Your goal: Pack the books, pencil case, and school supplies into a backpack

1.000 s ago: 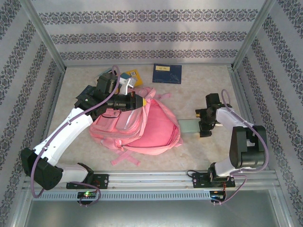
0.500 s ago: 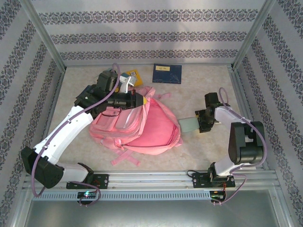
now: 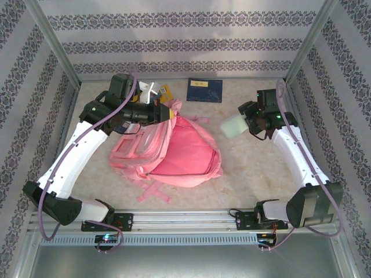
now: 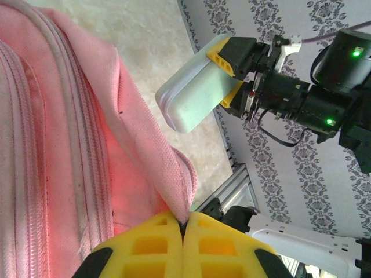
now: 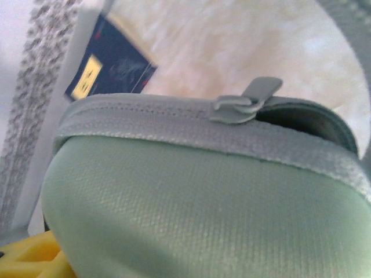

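While clamping pencil case [image 3: 232, 125] by one end, holds it aloft in right gripper [image 3: 245, 120]; points its long axis out past the fingertips at backpack [image 3: 191, 156] mouth, lower and farther on. Pinches mouth rim up with left gripper [image 4: 184, 225], closed tight on fabric.

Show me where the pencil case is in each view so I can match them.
Top external: pencil case right of centre, in the right pincer, right of the backpack.
Left wrist: pencil case upper centre, beyond the backpack's edge.
Right wrist: pencil case across the lower frame, zip pull on top.
Landmark: navy book, in top and right-wrist views.
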Tool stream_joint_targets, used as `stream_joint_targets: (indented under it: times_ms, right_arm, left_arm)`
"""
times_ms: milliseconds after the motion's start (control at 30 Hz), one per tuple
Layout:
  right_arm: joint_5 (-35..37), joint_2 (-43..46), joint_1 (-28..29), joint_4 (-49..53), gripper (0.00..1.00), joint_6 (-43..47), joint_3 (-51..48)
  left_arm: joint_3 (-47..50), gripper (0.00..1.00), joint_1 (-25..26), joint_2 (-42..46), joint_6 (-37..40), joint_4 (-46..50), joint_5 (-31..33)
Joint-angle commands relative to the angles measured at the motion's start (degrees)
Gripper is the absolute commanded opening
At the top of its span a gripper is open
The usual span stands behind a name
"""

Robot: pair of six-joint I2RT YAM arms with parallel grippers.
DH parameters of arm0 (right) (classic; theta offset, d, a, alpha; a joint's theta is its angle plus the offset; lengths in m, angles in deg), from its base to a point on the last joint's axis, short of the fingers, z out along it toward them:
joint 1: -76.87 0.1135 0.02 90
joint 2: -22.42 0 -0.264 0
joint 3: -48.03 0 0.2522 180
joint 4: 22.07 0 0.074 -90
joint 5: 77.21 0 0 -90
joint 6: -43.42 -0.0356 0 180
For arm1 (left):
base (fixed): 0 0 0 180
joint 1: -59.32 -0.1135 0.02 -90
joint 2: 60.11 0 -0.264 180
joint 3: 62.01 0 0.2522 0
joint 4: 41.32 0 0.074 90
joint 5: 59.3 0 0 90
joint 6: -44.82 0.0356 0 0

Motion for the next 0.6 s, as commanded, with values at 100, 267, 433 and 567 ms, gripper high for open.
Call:
stream_joint_targets:
  times_ms: [100,267,433,567]
  right_arm:
    - [-8.3,-0.1,9.6,-4.5,0.59,3.4,1.4]
    - [-12.6,-3.7,18.9,-10.1,0.59,4.5,1.6]
    - [-16.0,-9.9,25.5,-12.9,0.6,7.2,4.0]
    - [-16.5,-14.7,28.6,-13.6,0.62,9.0,5.8]
  left_arm:
    - [-8.5,0.0,-0.7,-2.3,2.6,-1.2,-4.7]
    - [-12.1,0.0,-0.7,-4.9,1.5,-2.9,-5.7]
    - [-14.9,0.0,-0.7,-7.4,0.3,-4.5,-6.9]
    - [-14.7,0.0,-0.6,-8.0,-1.9,-8.2,-8.0]
